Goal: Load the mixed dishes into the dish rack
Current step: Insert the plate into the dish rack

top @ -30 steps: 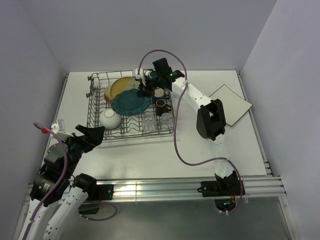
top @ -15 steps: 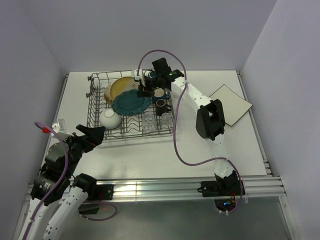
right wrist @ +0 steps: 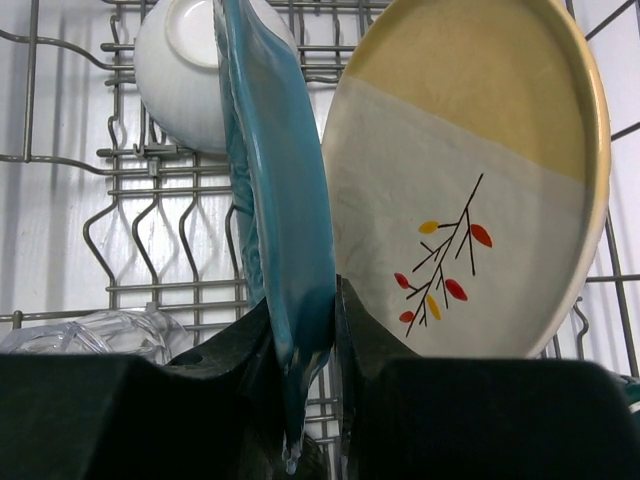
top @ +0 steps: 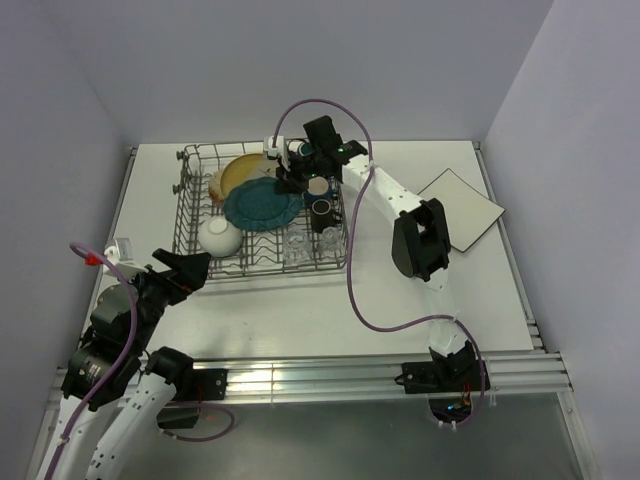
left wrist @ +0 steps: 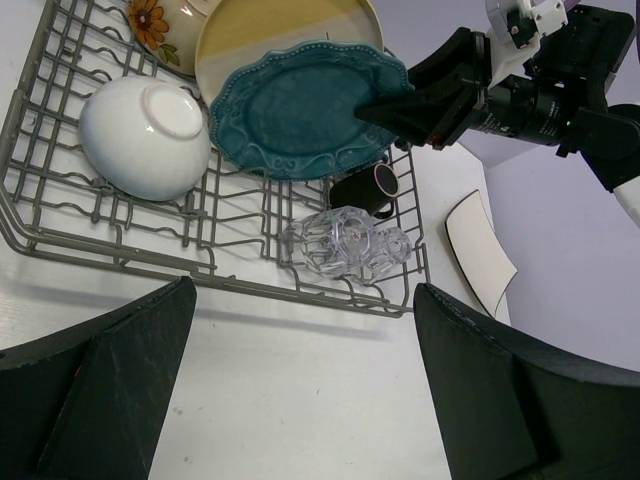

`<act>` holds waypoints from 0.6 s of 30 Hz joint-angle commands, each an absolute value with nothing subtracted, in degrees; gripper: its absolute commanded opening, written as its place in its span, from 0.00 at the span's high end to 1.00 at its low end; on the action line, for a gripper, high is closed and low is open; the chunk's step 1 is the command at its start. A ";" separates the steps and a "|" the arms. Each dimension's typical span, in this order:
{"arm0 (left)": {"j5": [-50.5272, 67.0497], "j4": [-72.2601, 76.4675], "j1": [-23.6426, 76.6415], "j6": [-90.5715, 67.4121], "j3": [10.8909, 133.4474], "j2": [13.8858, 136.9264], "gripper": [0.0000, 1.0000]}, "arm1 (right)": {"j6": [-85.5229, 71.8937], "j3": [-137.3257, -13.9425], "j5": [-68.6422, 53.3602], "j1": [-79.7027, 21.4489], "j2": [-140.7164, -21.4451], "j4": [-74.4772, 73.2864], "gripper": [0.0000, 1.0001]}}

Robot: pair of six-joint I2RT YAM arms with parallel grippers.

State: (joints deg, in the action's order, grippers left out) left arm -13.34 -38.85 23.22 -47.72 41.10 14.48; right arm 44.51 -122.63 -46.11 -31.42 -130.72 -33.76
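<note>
Since a sec ago the right hand (top: pixel 289 177) has stayed still over the dish rack (top: pixel 181 205). The left arm hasn't budged.

Top view: right hand is clamped on the right rim of the teal plate (top: pixel 260 206). That plate sits in the rack's back half, w/ the yellow-cream plate (top: pixel 241 172) just behind it. White bowl (top: pixel 221 237) is at the rack's front left. Dark mug (top: pixel 322 208) is just right of the teal plate, clear glasses (top: pixel 297 246) in the front row. White square plate (top: pixel 462 207) lies on the counter (top: pixel 400 290), well apart to the right of the rack. Left hand (top: pixel 186 267) hangs near the rack's front left corner, fingers spread wide, nothing in it.

Left wrist view: left hand (left wrist: pixel 300 300) gapes over bare counter, just short of the rack's near edge (left wrist: pixel 60 245). Bowl (left wrist: pixel 145 135) shows its foot ring, i.e. tipped over. The right hand's dark fingers (left wrist: pixel 400 105) bite the teal plate (left wrist: pixel 290 115) at its right edge. Mug (left wrist: pixel 365 190) and glasses (left wrist: pixel 350 240) sit below that. A floral dish (left wrist: pixel 160 20) peeks in at top left.

Right wrist view: teal plate (right wrist: pixel 280 220) is seen edge-on, about upright, pinched between both fingers (right wrist: pixel 240 345) at the bottom. Yellow-cream plate (right wrist: pixel 470 200) w/ leaf sprig is close on its right; can't tell if they touch. Bowl (right wrist: pixel 180 70) is beyond on the left, a glass (right wrist: pixel 100 330) low left.
</note>
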 commanded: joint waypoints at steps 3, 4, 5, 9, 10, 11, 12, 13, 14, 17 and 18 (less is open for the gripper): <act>-13.54 -37.62 23.20 -48.08 40.87 14.24 0.02 | 41.49 -120.06 -50.71 -34.37 -129.11 -33.05 0.88; -13.54 -37.70 23.20 -48.16 40.78 14.15 0.02 | 41.31 -120.06 -50.80 -34.10 -129.02 -32.61 0.87; -13.54 -37.79 23.20 -48.25 40.61 13.98 0.02 | 40.79 -119.97 -50.89 -34.01 -129.11 -32.52 0.86; -13.62 -38.14 23.20 -48.52 40.52 13.45 0.02 | 40.52 -119.18 -50.98 -33.49 -128.59 -31.73 0.78; -13.62 -38.23 23.20 -48.69 40.60 13.36 0.02 | 40.60 -118.66 -50.89 -33.31 -128.41 -31.64 0.77; -13.62 -38.32 23.20 -48.60 40.61 13.36 0.02 | 40.69 -118.39 -51.06 -33.31 -128.23 -31.55 0.76; -13.71 -38.32 23.20 -48.60 40.61 13.36 0.02 | 40.78 -118.13 -51.06 -33.14 -128.06 -31.29 0.76; -13.71 -38.32 23.20 -48.60 40.61 13.36 0.02 | 40.69 -117.52 -51.06 -33.13 -127.80 -31.12 0.76; -13.62 -38.23 23.20 -48.60 40.61 13.36 0.02 | 40.78 -117.25 -51.15 -33.05 -127.62 -31.11 0.76; -13.54 -38.14 23.20 -48.60 40.52 13.45 0.02 | 41.04 -116.28 -51.15 -32.96 -127.09 -30.85 0.75; -13.54 -38.14 23.20 -48.60 40.52 13.45 0.02 | 41.13 -116.02 -51.15 -32.96 -126.83 -30.76 0.75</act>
